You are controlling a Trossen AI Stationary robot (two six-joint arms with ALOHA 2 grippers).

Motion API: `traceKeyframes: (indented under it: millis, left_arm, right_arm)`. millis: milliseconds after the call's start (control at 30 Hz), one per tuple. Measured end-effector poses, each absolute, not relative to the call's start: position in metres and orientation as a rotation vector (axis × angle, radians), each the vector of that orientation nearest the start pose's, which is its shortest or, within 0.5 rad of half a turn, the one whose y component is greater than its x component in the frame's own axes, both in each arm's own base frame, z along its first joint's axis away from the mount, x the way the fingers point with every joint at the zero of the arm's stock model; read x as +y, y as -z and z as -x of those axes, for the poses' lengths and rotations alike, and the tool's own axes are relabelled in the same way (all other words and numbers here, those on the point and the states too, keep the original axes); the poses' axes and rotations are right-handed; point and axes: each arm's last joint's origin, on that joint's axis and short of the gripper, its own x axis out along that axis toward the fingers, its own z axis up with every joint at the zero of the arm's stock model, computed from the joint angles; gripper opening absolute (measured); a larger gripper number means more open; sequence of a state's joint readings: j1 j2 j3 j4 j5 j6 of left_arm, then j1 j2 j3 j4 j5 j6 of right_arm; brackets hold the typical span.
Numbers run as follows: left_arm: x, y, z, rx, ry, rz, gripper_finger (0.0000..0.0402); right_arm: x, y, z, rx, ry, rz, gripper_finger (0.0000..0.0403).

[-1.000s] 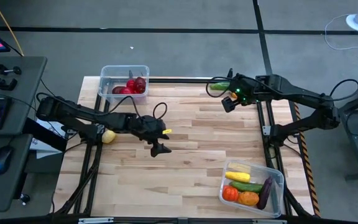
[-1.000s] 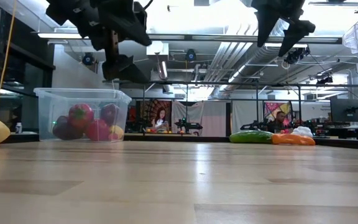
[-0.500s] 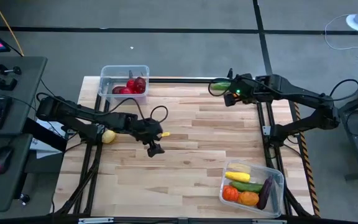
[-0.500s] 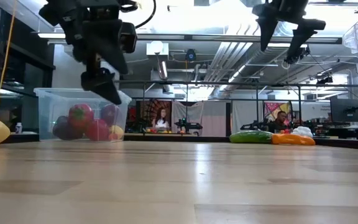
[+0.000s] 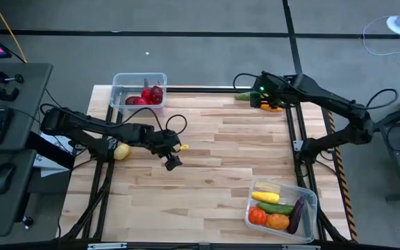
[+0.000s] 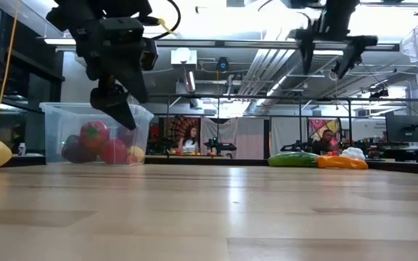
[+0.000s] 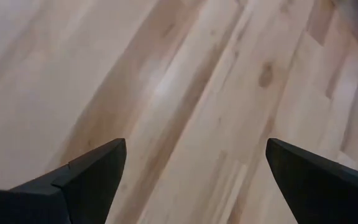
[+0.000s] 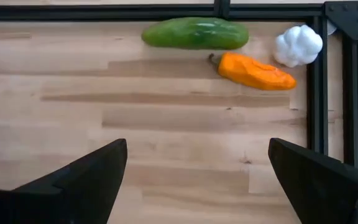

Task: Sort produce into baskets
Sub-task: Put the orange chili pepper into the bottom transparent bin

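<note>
My left gripper (image 5: 172, 162) is open and empty above bare wood left of the table's middle (image 7: 194, 155). A yellow lemon (image 5: 121, 151) lies on the table to its left. My right gripper (image 5: 255, 98) is open and empty above the far right corner (image 8: 197, 155). Beyond its fingertips a green cucumber (image 8: 194, 32), an orange pepper (image 8: 253, 70) and a white garlic (image 8: 298, 45) lie on the wood. A clear tub (image 5: 139, 90) at the far left holds red produce. A second clear tub (image 5: 283, 208) at the near right holds yellow, green, orange, red and purple pieces.
A black frame rail (image 8: 319, 93) runs along the table's far and right edges beside the garlic. A desk with keyboard and mouse (image 5: 5, 139) stands off the table's left side. Bare wood lies between the two tubs.
My left gripper has come down and gone a little toward the table's left edge, turning as it went. My right gripper has gone toward the far edge, closer to the cucumber and pepper. No produce has moved.
</note>
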State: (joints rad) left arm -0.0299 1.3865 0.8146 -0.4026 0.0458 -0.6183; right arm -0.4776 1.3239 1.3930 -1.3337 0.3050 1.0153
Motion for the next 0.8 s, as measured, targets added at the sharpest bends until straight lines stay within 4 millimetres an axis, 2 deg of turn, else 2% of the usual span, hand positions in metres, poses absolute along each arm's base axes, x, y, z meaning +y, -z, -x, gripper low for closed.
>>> traceKeyframes:
  millis: [167, 367, 467, 600, 800]
  left_arm:
    - [0.007, -0.201, -0.265, 0.924, -0.331, 0.568, 0.0374]
    - [0.033, -0.203, -0.265, 0.873, -0.396, 0.599, 0.0374]
    - [0.052, -0.206, -0.267, 0.814, -0.390, 0.665, 0.0374]
    - [0.081, -0.211, -0.264, 0.712, -0.447, 0.779, 0.0374]
    - [0.123, -0.219, -0.256, 0.565, -0.460, 0.847, 0.0374]
  right_arm:
    - [-0.136, -0.326, -0.213, 0.911, 1.267, -0.901, 0.0383]
    - [-0.156, -0.301, -0.249, 0.985, 1.021, -0.789, 0.0383]
    - [-0.155, -0.291, -0.265, 1.027, 0.884, -0.745, 0.0383]
    - [-0.147, -0.281, -0.277, 1.098, 0.800, -0.656, 0.0383]
    - [-0.137, -0.275, -0.277, 1.219, 0.779, -0.573, 0.0383]
